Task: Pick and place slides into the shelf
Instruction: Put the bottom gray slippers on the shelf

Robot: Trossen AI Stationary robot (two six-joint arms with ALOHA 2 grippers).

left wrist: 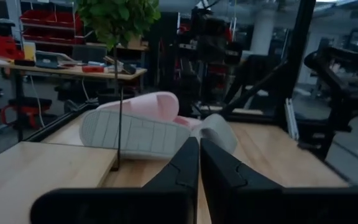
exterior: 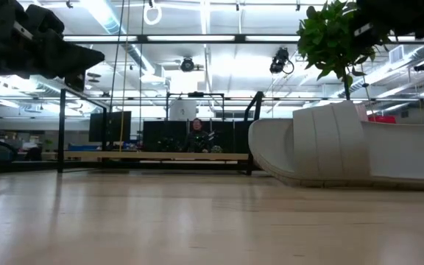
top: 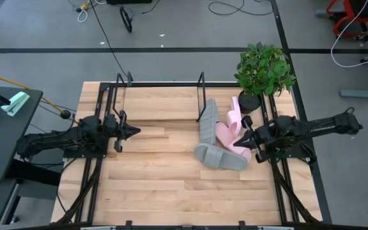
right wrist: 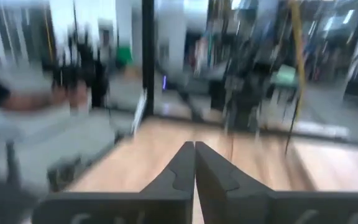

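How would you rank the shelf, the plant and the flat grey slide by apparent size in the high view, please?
1. Shelf, spanning the widest stretch.
2. Plant and flat grey slide: too alike in extent to rank.

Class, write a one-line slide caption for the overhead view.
Both arms have shut fingers, left gripper over the left part of the table, right gripper beside the piled grey slides and pink slides near the shelf.

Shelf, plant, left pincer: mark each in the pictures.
Shelf (top: 202,96): high view, right upright end.
Plant (top: 265,68): high view, leaves.
Left pincer (top: 133,131): high view, shut fingertips.
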